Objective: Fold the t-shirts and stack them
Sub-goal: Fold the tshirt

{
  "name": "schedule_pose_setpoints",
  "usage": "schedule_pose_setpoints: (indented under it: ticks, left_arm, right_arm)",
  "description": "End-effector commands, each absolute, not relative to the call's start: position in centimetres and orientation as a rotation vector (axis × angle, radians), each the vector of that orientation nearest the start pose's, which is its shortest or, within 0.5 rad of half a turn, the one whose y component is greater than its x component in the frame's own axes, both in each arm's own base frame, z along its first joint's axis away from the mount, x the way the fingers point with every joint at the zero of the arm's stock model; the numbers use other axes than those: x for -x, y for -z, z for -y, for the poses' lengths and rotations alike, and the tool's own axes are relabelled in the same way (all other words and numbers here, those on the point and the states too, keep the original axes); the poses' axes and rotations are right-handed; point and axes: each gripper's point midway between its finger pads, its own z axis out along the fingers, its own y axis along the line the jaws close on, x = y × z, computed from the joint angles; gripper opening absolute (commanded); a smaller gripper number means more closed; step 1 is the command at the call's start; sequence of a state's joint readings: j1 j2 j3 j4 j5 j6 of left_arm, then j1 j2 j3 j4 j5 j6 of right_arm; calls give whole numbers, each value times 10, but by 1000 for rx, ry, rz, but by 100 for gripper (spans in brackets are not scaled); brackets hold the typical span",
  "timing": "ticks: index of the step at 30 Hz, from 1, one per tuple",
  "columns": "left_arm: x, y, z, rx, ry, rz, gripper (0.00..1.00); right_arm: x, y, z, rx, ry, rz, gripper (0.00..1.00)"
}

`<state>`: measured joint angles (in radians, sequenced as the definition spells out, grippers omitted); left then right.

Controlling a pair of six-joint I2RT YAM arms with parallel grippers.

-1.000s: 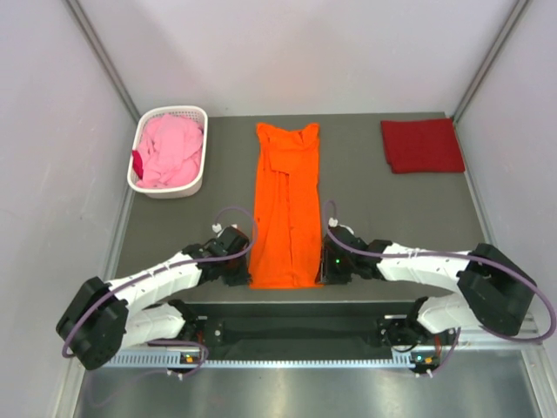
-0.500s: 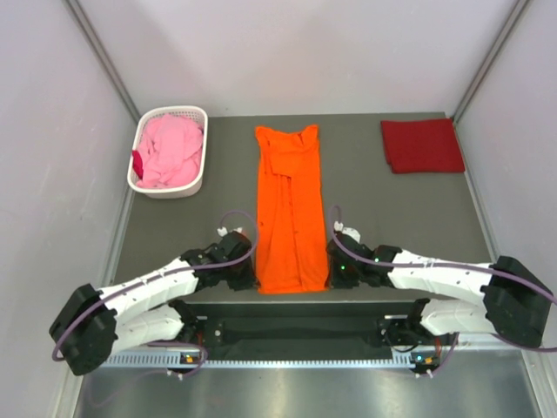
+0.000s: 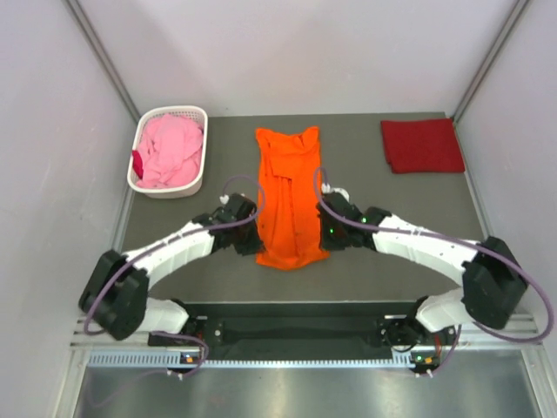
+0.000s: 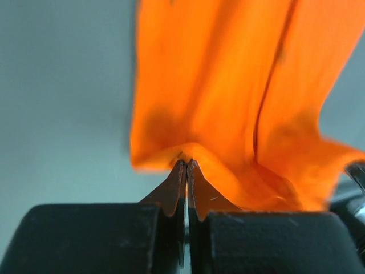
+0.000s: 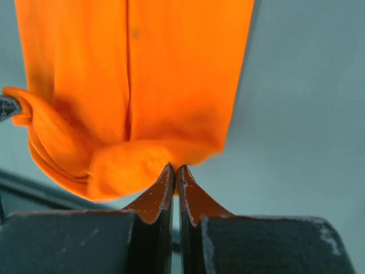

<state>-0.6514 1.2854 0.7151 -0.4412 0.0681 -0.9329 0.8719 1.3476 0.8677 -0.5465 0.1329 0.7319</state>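
Gripping only thin hem corners of the orange t-shirt (image 3: 287,174), your left gripper (image 4: 186,164) or right gripper (image 5: 174,168) may slip, skewing the fold.

Grey table (image 3: 392,209): orange shirt (image 3: 287,174), red shirt (image 3: 422,145), basket (image 3: 165,192)

The top external camera sits high above and behind the arms and looks steeply down on the grey table (image 3: 392,226). The arms' bases (image 3: 300,331) lie at 6 o'clock and the far wall (image 3: 305,52) at 12, with the whole tabletop in view.

The left wrist camera sits just behind the left gripper (image 4: 186,164) and looks along its fingers, which rise from 6 o'clock. It is so near that the orange t-shirt (image 4: 228,85) fills the frame from 12 to 4 o'clock, blurred.

The right wrist camera looks the same way past the right gripper (image 5: 174,167), with cloth spreading from 9 to 1 o'clock.

All three views share that shirt's near end and the table beside it.
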Motion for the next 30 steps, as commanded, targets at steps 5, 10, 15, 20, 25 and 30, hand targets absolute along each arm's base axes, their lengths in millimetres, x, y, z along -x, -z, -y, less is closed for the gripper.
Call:
schedule_pose_setpoints:
  ticks: [5,10,15,20,25,30]
  left_arm:
    - [-312,-77,218,303,632,-2661,0]
    - [-377,-82,216,346,592,-2651,0]
    - [-416,-76,213,370,578,-2661,0]
    - [-443,-87,206,364,517,-2618,0]
    - [-464,-84,192,357,404,-2599,0]
    - [-479,-68,188,363,396,-2630,0]
  right_arm:
    - [-294,-107,-246,320,-352,-2566,0]
    - [-345,-114,-252,378,-322,-2546,0]
    - [-378,-115,-252,402,-333,-2558,0]
    - [-407,-132,-255,394,-373,-2508,0]
    - [-432,-131,-256,378,-422,-2508,0]
    - [-451,-125,-262,385,-493,-2490,0]
